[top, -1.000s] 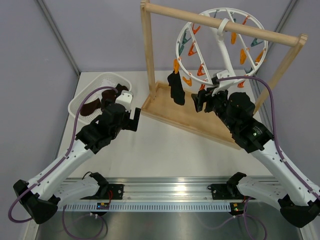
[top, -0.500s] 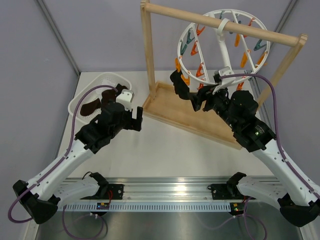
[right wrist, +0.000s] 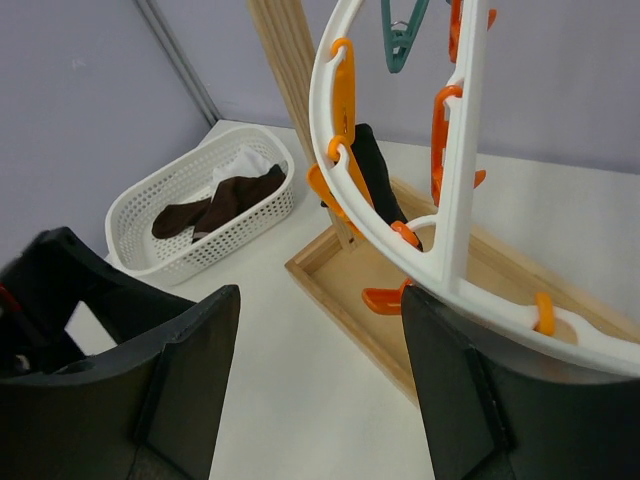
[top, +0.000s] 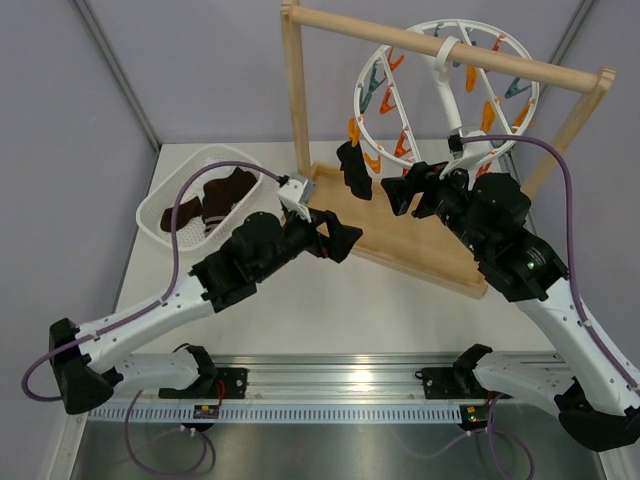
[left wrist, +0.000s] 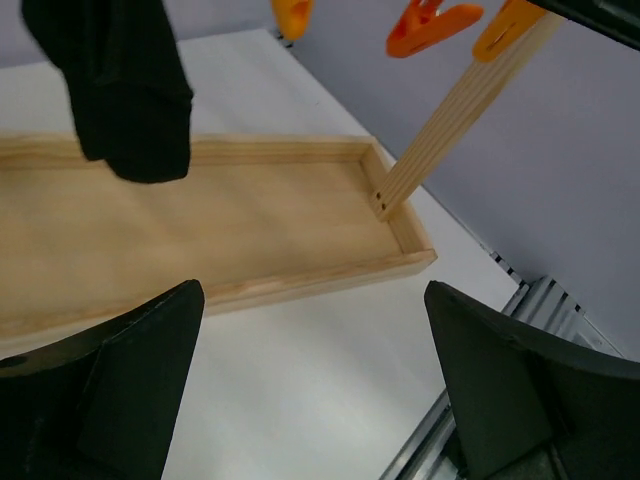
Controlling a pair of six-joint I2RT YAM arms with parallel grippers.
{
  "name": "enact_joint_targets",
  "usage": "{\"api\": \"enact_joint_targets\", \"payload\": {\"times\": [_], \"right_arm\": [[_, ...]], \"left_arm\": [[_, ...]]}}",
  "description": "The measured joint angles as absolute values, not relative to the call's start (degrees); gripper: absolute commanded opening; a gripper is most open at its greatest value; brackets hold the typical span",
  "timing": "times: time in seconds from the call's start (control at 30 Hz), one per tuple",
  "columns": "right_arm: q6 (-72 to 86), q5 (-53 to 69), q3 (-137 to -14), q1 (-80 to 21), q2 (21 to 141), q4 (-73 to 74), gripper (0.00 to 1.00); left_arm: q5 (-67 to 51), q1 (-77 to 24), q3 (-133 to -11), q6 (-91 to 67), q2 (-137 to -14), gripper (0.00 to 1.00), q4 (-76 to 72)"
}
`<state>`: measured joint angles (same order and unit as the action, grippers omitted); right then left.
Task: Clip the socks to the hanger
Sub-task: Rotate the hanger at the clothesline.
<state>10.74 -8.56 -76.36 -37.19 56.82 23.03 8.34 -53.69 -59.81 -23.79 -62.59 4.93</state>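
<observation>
I have both claws spread apart and empty: the left claw (top: 335, 240) near the wooden stand (top: 400, 235), the right claw (top: 403, 190) by the hanger (top: 448, 95). One black sock (top: 354, 172) hangs clipped at the hanger's left rim (more socks (top: 228, 190) lie in the far-left basket (top: 150, 215)).

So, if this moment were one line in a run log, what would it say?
left claw: open, empty | right claw: open, empty, beside hanger | black sock: clipped on hanger | other socks: in basket

White hanger (right wrist: 459, 180), orange and teal clips (right wrist: 341, 85), black sock (left wrist: 125, 85), white mesh basket (right wrist: 230, 240)
</observation>
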Motion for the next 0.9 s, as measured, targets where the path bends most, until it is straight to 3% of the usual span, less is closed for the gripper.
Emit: {"api": "enact_joint_targets", "payload": {"times": [0.43, 0.9], "right_arm": [[16.5, -8.3, -82.8, -37.2, 53.2, 28.4, 0.73], [17.3, -6.4, -83.9, -37.2, 52.4, 29.9, 0.74]], "left_arm": [[14.4, -62.8, -52.2, -4.1, -83.1, 0.91, -42.2], [21.0, -63.9, -61.6, 7.8, -97.8, 0.75, -63.8]]}}
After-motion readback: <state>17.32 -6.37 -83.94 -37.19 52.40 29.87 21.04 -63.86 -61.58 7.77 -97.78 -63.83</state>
